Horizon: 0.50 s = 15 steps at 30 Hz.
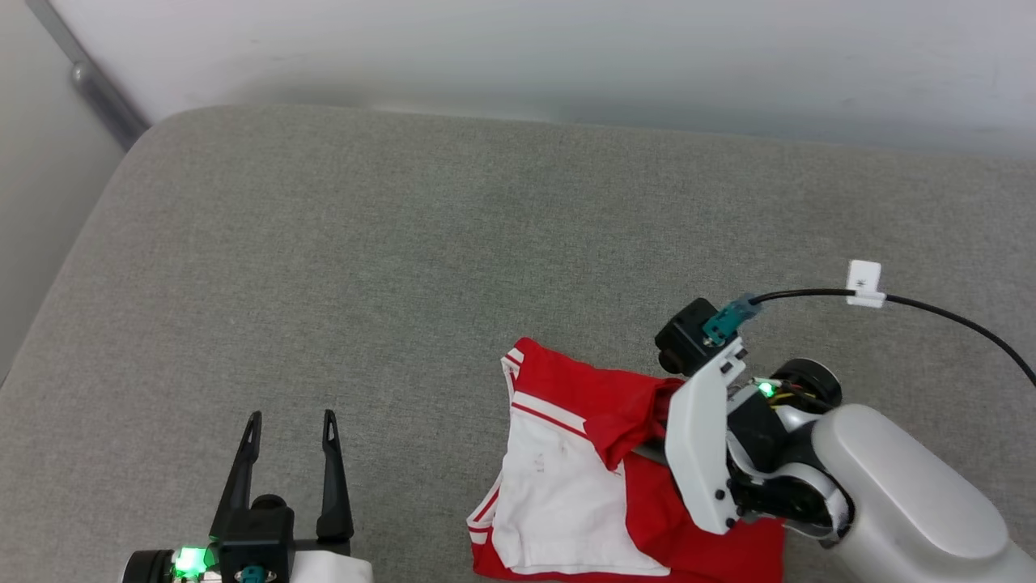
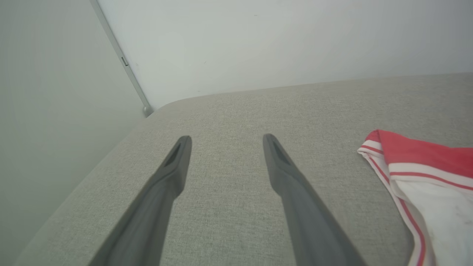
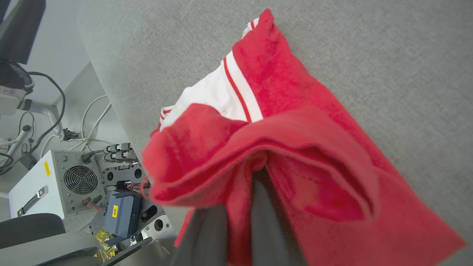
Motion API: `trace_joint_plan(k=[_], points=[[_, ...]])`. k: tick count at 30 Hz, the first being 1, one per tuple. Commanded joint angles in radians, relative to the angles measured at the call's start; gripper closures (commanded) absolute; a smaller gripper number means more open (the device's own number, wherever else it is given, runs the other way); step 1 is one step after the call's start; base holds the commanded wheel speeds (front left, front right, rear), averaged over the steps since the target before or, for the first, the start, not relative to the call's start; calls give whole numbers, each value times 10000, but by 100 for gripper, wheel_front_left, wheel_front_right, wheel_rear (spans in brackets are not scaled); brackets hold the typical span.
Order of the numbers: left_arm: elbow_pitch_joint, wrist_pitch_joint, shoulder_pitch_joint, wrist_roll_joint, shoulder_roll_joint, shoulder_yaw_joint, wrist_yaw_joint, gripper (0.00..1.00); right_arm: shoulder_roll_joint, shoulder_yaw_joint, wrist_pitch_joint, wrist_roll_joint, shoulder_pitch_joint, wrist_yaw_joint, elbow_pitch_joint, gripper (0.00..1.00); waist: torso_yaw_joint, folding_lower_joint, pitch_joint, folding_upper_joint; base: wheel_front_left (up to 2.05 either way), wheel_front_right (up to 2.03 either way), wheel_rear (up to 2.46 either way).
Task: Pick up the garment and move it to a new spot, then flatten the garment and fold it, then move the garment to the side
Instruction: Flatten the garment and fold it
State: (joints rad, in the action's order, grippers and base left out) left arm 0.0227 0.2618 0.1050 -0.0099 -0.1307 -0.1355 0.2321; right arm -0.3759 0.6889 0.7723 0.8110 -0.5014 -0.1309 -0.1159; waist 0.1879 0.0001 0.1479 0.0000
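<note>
The garment (image 1: 566,486) lies folded and mostly flat at the near edge of the grey cushioned surface (image 1: 405,267), red with a broad white panel and striped trim. My right gripper (image 1: 651,445) comes in from the right and is shut on a raised fold of its red cloth. In the right wrist view the two dark fingers (image 3: 273,229) pinch the garment (image 3: 295,140), which drapes over them and hides the tips. My left gripper (image 1: 292,421) stands open at the lower left, apart from the cloth. Between its fingers (image 2: 162,184) is bare cushion, with the garment (image 2: 425,173) off to the right.
A pale wall (image 1: 526,57) runs behind the cushion, with a metal strip (image 1: 97,89) in the left corner. A black cable (image 1: 955,320) with a white tag crosses the right side. Past the cushion's edge, a white fan box (image 3: 59,181) and cables sit on the floor.
</note>
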Motion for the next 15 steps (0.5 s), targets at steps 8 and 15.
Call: trace_joint_plan(k=[8, 15], points=[[-121, 44, -426, -21, 148, -25, -120, 0, 777, 1554, -807, -734, -1257, 4, -2890, 100, 288, -1, 373, 0, 0, 0, 0], [-269, 42, -232, -72, 173, 331, -161, 0, 263, 2319, -2785, -481, -1698, 4, -2754, 0, 119, -1, 27, 0, 0, 0, 0]])
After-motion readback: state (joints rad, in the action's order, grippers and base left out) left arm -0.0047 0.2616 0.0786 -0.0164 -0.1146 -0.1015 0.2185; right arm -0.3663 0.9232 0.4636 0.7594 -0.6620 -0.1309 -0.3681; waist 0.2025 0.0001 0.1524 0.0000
